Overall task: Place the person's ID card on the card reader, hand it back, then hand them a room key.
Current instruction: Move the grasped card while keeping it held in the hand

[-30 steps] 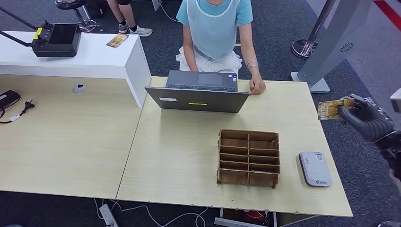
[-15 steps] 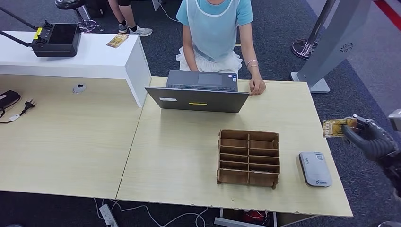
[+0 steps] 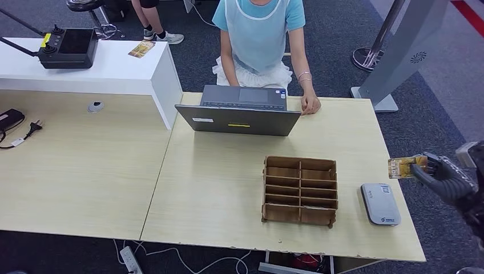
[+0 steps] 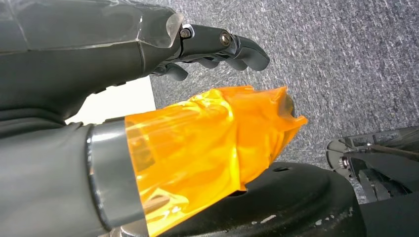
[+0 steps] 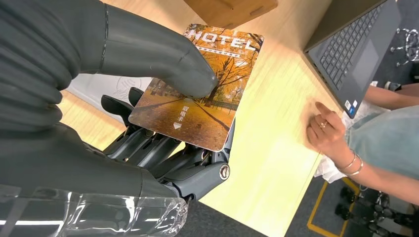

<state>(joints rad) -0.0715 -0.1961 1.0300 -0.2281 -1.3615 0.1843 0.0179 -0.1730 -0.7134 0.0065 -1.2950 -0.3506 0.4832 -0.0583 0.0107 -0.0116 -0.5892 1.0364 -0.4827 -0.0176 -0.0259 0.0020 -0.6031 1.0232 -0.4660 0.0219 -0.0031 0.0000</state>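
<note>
The right hand [image 3: 442, 174] pinches the hotel room key [image 3: 404, 166] between thumb and fingers just past the surface's [image 3: 217, 188] right edge, above the grey card reader [image 3: 380, 203], while the left hand [image 4: 148, 59], fingers curled loosely around nothing, hangs over the carpet.

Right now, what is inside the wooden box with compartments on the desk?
The wooden organizer looks empty: the head view shows only bare wood in its compartments. Their upright dividers hide part of each floor, so a flat card lying there cannot be ruled out.
</note>
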